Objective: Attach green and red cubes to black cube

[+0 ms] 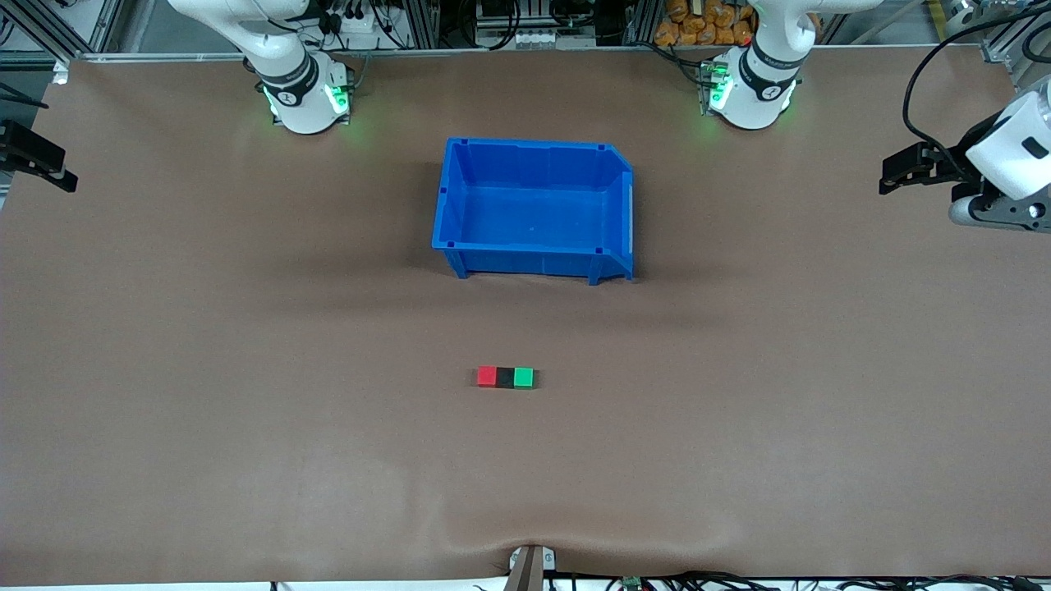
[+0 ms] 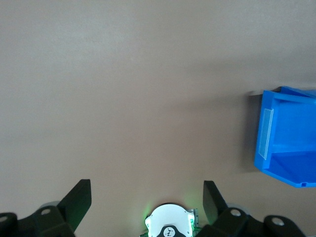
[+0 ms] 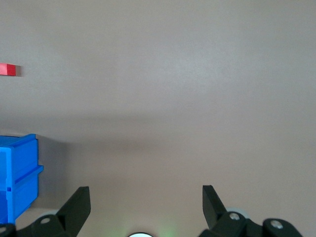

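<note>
The red cube [image 1: 487,377], the black cube [image 1: 504,377] and the green cube [image 1: 523,377] lie in one touching row on the brown table, the black one in the middle, nearer to the front camera than the blue bin [image 1: 525,261]. The red cube's end also shows in the right wrist view [image 3: 7,70]. My left gripper [image 1: 897,171] hangs open and empty over the left arm's end of the table, with nothing between its fingers in the left wrist view [image 2: 146,197]. My right gripper [image 1: 37,160] hangs open and empty over the right arm's end [image 3: 145,202].
The blue bin stands empty between the arm bases and the cubes; it also shows in the left wrist view [image 2: 286,133] and the right wrist view [image 3: 17,173]. The brown mat is smooth near the front edge [image 1: 525,542].
</note>
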Action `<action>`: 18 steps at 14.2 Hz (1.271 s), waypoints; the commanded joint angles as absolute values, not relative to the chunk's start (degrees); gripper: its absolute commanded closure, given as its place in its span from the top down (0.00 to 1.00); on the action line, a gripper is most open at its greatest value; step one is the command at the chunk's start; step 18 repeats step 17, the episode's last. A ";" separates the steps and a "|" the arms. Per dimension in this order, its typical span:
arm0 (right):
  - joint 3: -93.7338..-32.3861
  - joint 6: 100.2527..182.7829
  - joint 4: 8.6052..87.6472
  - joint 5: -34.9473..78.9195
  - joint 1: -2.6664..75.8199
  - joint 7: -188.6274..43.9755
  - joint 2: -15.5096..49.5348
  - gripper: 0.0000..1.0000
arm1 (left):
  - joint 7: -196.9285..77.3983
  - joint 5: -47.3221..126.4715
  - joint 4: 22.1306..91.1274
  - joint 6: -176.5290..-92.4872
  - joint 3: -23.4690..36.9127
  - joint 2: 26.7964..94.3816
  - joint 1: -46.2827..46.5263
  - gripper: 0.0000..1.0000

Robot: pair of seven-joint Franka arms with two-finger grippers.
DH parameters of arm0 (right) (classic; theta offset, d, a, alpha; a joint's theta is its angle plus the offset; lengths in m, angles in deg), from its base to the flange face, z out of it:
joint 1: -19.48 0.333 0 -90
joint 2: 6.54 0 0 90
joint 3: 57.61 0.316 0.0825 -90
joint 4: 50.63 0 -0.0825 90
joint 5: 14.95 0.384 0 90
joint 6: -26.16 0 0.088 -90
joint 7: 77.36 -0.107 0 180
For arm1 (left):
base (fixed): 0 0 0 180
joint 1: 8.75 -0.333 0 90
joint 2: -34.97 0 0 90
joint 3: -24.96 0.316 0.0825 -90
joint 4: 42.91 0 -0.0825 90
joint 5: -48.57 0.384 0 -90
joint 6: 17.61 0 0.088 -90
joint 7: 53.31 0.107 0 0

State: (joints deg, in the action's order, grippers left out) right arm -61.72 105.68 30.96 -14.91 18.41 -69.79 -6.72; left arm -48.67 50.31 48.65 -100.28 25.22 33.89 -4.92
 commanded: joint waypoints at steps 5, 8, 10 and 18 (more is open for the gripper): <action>-61.65 104.91 29.88 -15.91 18.60 -70.33 -6.28 1.00 | -48.13 50.68 46.66 -101.97 24.70 34.09 -5.33 1.00; -61.65 104.91 29.88 -15.91 18.60 -70.33 -6.36 1.00 | -48.13 51.55 46.21 -103.56 24.61 34.09 -4.89 1.00; -61.65 104.91 29.88 -15.91 18.60 -70.33 -6.36 1.00 | -48.22 51.55 46.13 -104.00 24.43 34.18 -4.89 1.00; -61.65 104.91 29.88 -15.91 18.60 -70.33 -6.36 1.00 | -48.30 51.64 46.13 -105.06 24.26 34.18 -4.80 1.00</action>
